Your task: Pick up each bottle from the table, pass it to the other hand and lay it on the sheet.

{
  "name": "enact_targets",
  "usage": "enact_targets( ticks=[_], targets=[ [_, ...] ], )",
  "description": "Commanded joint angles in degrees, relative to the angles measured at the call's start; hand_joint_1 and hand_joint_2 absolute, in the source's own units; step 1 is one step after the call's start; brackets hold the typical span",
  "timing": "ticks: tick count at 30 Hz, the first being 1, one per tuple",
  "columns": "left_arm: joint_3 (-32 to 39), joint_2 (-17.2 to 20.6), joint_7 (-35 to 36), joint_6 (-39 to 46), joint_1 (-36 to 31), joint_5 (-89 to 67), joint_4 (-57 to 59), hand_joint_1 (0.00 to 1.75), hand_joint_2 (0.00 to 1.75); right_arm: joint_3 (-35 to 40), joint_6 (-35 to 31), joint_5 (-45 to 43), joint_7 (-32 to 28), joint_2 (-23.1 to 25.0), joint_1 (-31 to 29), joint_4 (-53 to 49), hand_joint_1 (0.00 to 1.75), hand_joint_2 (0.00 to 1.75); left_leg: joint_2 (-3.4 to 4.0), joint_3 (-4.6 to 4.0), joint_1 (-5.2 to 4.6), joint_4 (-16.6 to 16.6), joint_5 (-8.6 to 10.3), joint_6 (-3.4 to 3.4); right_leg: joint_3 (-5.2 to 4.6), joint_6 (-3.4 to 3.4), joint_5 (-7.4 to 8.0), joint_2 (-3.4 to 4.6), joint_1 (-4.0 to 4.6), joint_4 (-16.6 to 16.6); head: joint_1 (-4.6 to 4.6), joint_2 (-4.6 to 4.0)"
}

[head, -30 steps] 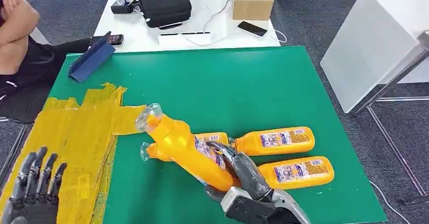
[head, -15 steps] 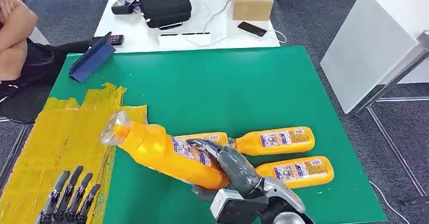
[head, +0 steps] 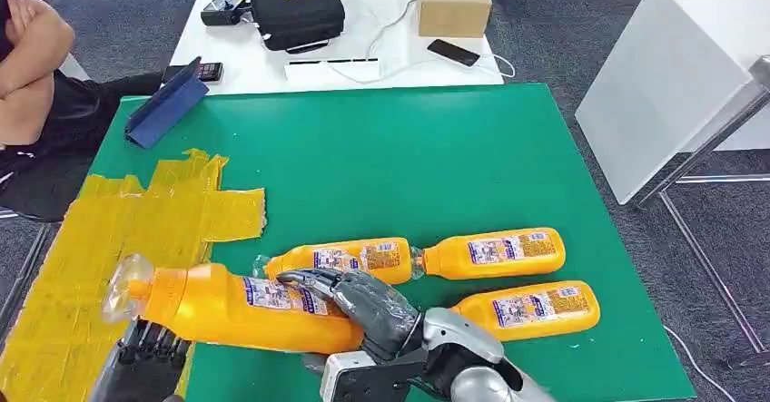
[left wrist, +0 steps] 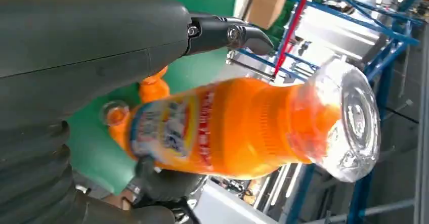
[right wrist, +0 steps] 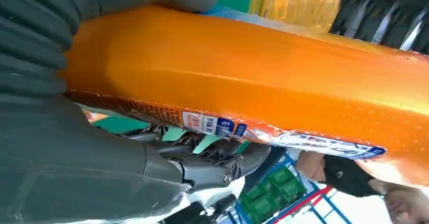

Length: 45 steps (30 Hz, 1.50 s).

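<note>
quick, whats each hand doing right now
Right hand: grips the lifted orange bottle around its lower body.
Left hand: under the bottle's neck end; whether it holds the bottle cannot be told.

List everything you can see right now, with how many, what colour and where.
Held bottle: one, orange, clear cap, lifted level over the table's near left.
Lying bottles: three, orange, near right of the table.
Table: one, green.
Sheet: one, yellow, taped on the table's left.
Folder: one, blue, far left corner.
Bag: one, black, white table behind.
Box: one, brown, white table.
Phone: one, black, white table.
Person: one, far left, arms folded.
Right hand: grey, grips the held bottle.
Left hand: dark, under the bottle's cap end.
</note>
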Motion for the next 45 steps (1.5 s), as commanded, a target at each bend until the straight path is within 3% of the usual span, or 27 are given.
enact_targets(
  ticks=[1, 15, 21, 23, 29, 30, 31, 45],
  targets=[
    [-2.3, -1.7, 0.4, 0.8, -3.1, -0.7, 3.2, 0.00, 1.75, 2.6, -0.1, -0.3, 0.4, 0.1, -3.3, 4.2, 1.75, 1.75, 0.24, 0.19, -0.01, -0.1, -0.03, -0.02, 0.16, 0.00, 0.02, 0.10, 0.01, -0.1, 0.00, 0.00],
    [-2.3, -1.7, 0.4, 0.7, -3.1, -0.8, 3.2, 0.00, 1.75, 2.5, -0.2, -0.4, 0.4, 0.1, -3.3, 4.1, 1.75, 1.75, 0.14, 0.07, -0.02, 0.0, 0.00, -0.02, 0.02, 0.00, 0.03, 0.05, -0.01, -0.1, 0.00, 0.00],
    [-6.5, -7.2, 1.4, 7.8, -9.5, -13.8, 4.5, 0.00, 1.75, 2.8, -0.7, -0.6, 0.8, -0.1, -3.1, 3.1, 1.75, 1.75, 0.01, 0.12, 0.00, 0.0, 0.02, -0.01, 0.17, 0.01, 0.01, -0.15, 0.02, -0.1, 0.00, 0.00],
    [-7.1, -4.6, 1.4, 8.5, -11.9, -14.6, 6.3, 0.00, 1.75, 4.1, 0.1, -1.4, 1.7, 0.5, -4.3, 3.7, 1.75, 1.75, 0.04, 0.09, -0.02, 0.0, 0.03, -0.01, 0.10, 0.01, 0.03, -0.10, -0.01, -0.1, 0.00, 0.00],
    [-5.6, -5.0, 0.2, 5.6, -14.4, -12.2, 7.9, 0.00, 1.75, 7.7, 1.4, -4.6, 1.1, 0.6, -7.5, 7.4, 1.75, 1.75, 0.19, 0.19, -0.02, -0.1, 0.02, -0.06, 0.13, -0.03, 0.06, 0.04, 0.00, -0.1, -0.02, 0.00],
    [-5.6, -5.1, 0.2, 5.5, -14.5, -12.2, 7.9, 1.57, 1.75, 7.7, 1.3, -4.8, 1.1, 0.6, -7.7, 7.4, 1.75, 1.75, 0.22, 0.20, 0.01, -0.1, 0.01, -0.07, 0.15, -0.04, 0.06, 0.05, 0.03, -0.1, -0.02, 0.00],
    [-5.5, -5.2, 0.2, 5.2, -14.5, -12.2, 7.9, 1.75, 1.75, 7.9, 1.4, -5.1, 1.2, 0.5, -8.0, 7.5, 1.75, 1.75, 0.12, 0.12, -0.03, -0.1, 0.03, -0.03, 0.07, 0.00, 0.04, -0.01, -0.02, -0.1, -0.02, 0.00],
    [-5.1, -5.6, -0.9, 3.6, -13.9, -11.2, 7.7, 1.75, 1.75, 10.2, 2.1, -6.5, 1.5, 0.8, -9.6, 9.3, 1.75, 1.75, 0.24, 0.18, 0.02, -0.1, 0.00, -0.06, 0.15, -0.02, 0.06, 0.08, 0.04, -0.1, 0.00, 0.00]
  ],
)
